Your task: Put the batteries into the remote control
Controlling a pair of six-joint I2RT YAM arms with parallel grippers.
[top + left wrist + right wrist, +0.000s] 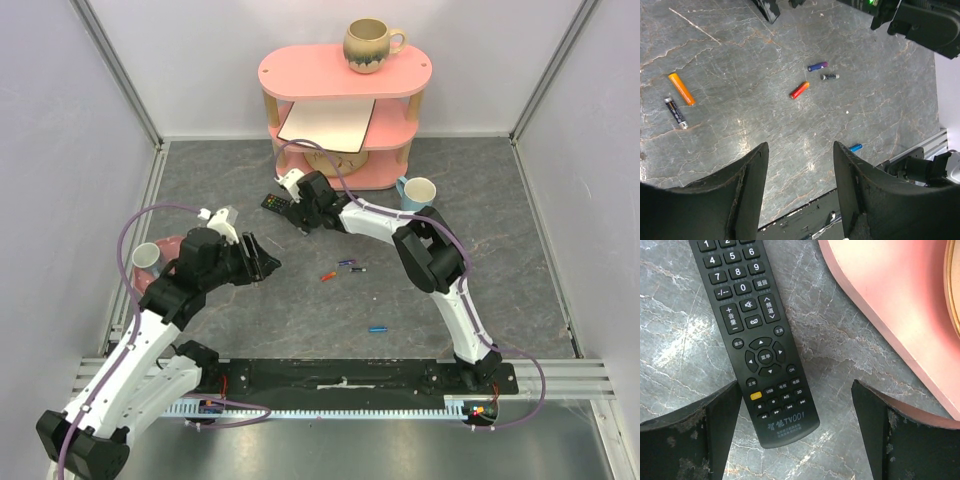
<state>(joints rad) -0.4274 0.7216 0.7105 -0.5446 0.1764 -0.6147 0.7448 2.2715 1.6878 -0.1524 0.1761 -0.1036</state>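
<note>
My right fingers (715,415) stand wide over the remote control (760,340), which lies face up at the far side, just beside the pink shelf (890,300). I should close squarely across its narrow sides, clear of the shelf, since its back must come up. My left fingers (752,170) hang half-spread and empty above the batteries (817,66) mid-counter. The grey marbled counter (500,260) looks slick; pale walls (60,150) close in.

1. The remote control (760,340) carries white digits on its keys: 4, 5, 6, then 7, 8, 9, then "-/--" and 0.
2. One tall key shows a plus and a minus sign.
3. Lower keys read "OK", "USB" and "3D"; several others bear Chinese characters.
4. At its bottom end, white print reads "TV001" after two Chinese characters.
</note>
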